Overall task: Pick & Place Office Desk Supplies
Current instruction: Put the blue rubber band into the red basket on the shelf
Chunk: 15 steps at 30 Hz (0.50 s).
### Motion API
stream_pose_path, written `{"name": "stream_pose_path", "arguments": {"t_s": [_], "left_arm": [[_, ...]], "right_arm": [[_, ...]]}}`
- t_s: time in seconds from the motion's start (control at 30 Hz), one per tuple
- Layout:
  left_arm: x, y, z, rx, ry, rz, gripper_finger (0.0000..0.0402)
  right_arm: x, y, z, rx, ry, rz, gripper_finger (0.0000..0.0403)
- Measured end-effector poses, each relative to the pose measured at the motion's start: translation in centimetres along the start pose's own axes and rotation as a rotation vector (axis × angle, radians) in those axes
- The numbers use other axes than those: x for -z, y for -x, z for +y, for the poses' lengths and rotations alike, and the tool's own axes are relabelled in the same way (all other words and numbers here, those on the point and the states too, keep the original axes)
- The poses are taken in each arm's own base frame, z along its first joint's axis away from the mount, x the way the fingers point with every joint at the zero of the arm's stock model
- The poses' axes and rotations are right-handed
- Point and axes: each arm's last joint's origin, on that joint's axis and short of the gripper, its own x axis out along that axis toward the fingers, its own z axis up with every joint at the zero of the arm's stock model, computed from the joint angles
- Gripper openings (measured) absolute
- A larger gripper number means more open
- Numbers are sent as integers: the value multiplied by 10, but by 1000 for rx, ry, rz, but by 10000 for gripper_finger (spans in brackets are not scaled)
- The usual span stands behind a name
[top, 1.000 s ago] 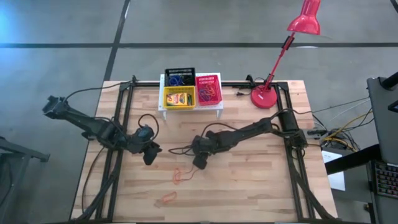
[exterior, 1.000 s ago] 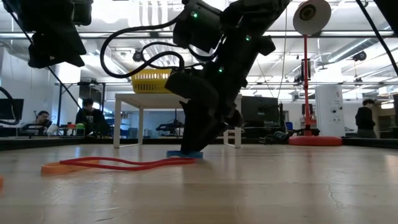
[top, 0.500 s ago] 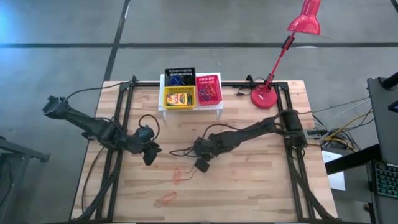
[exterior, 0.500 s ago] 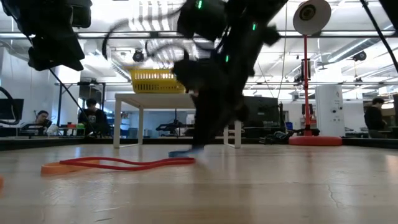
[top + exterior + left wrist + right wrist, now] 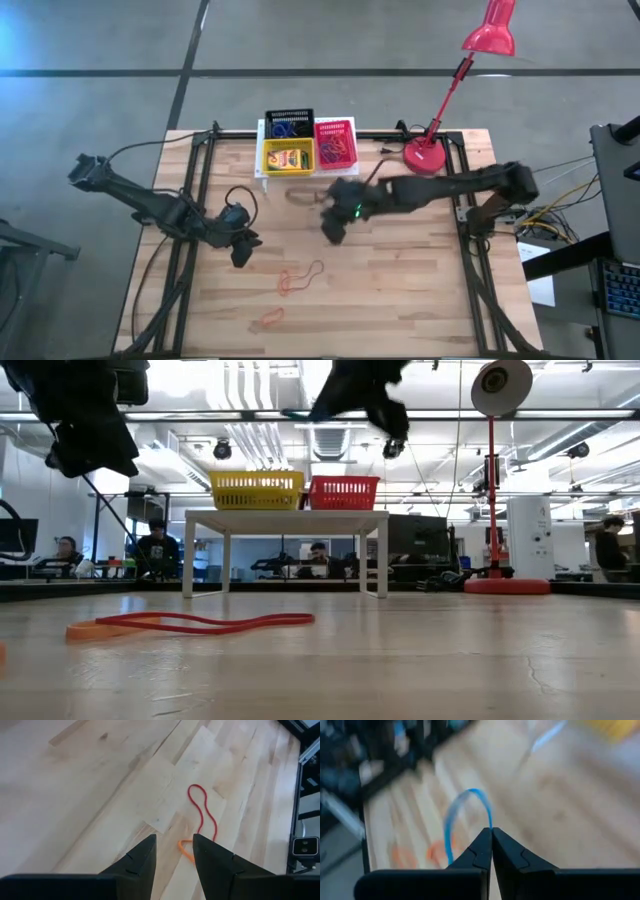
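My right gripper (image 5: 331, 230) hangs high above the table's middle, shut on a blue rubber band (image 5: 464, 812). My left gripper (image 5: 173, 842) waits open, well above the table's left half, with nothing between its fingers. A red rubber band (image 5: 202, 812) and an orange one (image 5: 186, 849) lie flat on the wood just beyond it. Another orange band (image 5: 266, 320) lies near the front edge. Black (image 5: 289, 124), yellow (image 5: 288, 156) and red (image 5: 336, 142) mesh baskets stand on a white stand (image 5: 305, 178) at the far edge. My right gripper pinches the blue band's strand (image 5: 489, 824) between its two fingertips. The rest of the loop arches out beyond the fingers, clear of the table.
A red desk lamp (image 5: 430, 150) stands at the far right of the table. Black frame rails (image 5: 190, 200) run along the left and right sides. Bare wood lies between the bands and the right rail. People sit in the room behind the table.
My right gripper has shut on the blue band where it lay on the table. It has then risen steeply and gone toward the far edge, lifting the band clear. The red and orange bands have stayed where they were.
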Motion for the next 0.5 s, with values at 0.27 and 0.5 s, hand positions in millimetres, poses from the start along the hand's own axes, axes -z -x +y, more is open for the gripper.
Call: {"name": "stream_pose_path", "arguments": {"t_s": [0.27, 0.5], "left_arm": [[5, -14, -1, 114, 112, -56, 133], [5, -17, -3, 152, 193, -95, 133]], "right_arm": [[-69, 50, -38, 125, -73, -229, 8], [-106, 40, -101, 317, -104, -213, 8]]}}
